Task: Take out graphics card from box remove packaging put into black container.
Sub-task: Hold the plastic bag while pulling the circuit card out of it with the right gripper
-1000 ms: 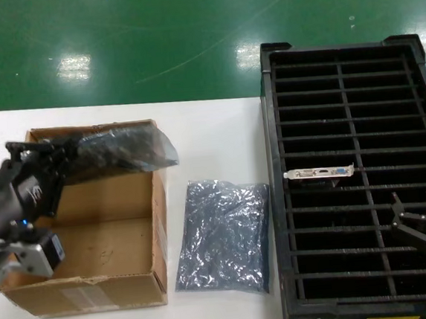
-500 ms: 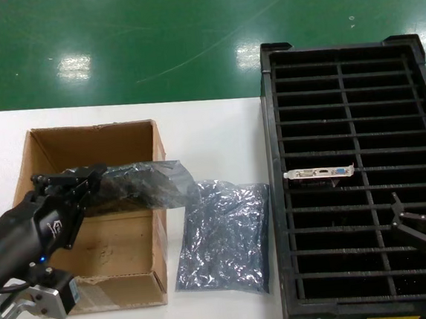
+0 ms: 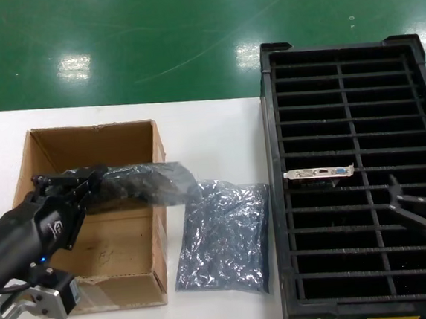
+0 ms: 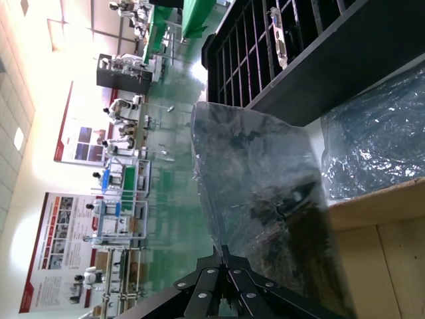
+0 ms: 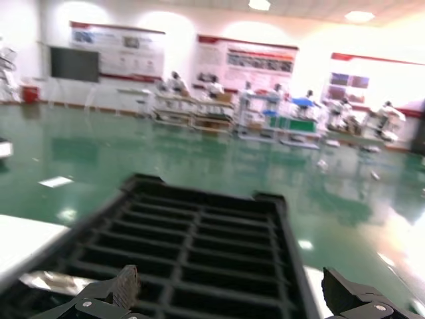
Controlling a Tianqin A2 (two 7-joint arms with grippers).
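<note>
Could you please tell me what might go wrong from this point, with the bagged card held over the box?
1. The left gripper pinches only one end of the crinkled grey antistatic bag holding a dark card; it could slip out over the brown cardboard box.
2. Swinging toward the black slotted crate, it may snag the empty bag lying between.

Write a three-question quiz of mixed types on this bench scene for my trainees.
1. True or false: the left hand holds a bagged card above the box.
2. Where does the empty bag lie? A) in the box B) on the table between box and crate C) in the crate
3. Fill in: the bare card stands in a slot of the ____.

Key: 1 true; 2 B; 3 crate.
</note>
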